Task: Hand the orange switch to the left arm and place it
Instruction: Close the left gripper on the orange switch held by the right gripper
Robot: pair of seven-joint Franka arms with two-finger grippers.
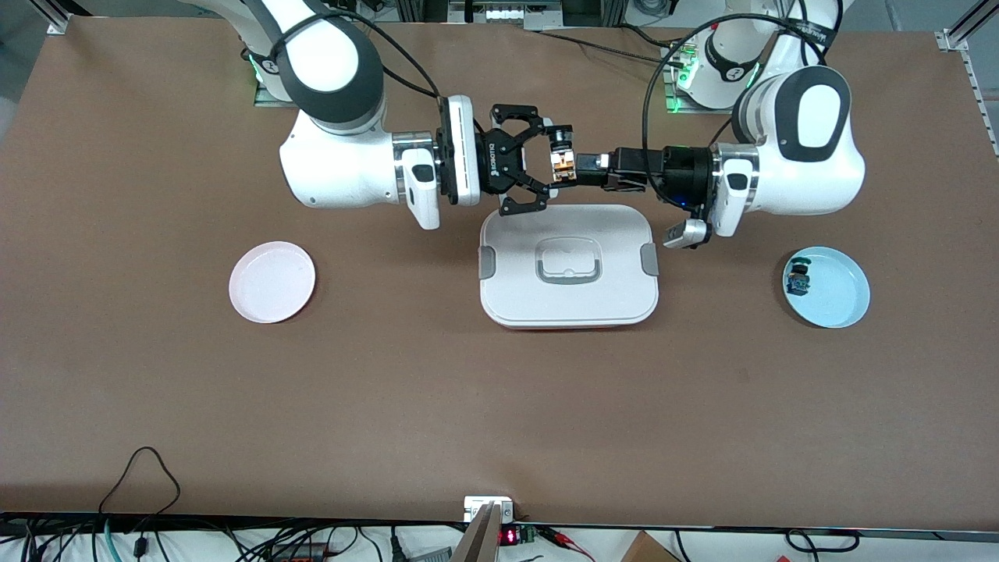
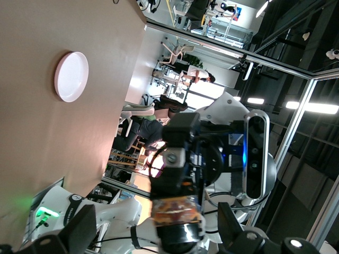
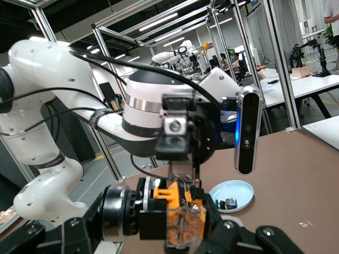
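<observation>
The orange switch (image 1: 561, 165) hangs in the air between both grippers, over the table beside the rim of the white box (image 1: 515, 285) that is farther from the front camera. My right gripper (image 1: 548, 161) spans the switch lengthwise. In the right wrist view its fingertips (image 3: 221, 226) press the ends of the switch (image 3: 183, 214). My left gripper (image 1: 582, 163) points at the switch from the other end. In the left wrist view its fingers (image 2: 225, 217) stand apart from the switch (image 2: 177, 214), with a gap on each side.
A pink plate (image 1: 272, 282) lies toward the right arm's end and also shows in the left wrist view (image 2: 71, 76). A blue plate (image 1: 841, 300) toward the left arm's end holds a blue-green switch (image 1: 798, 279).
</observation>
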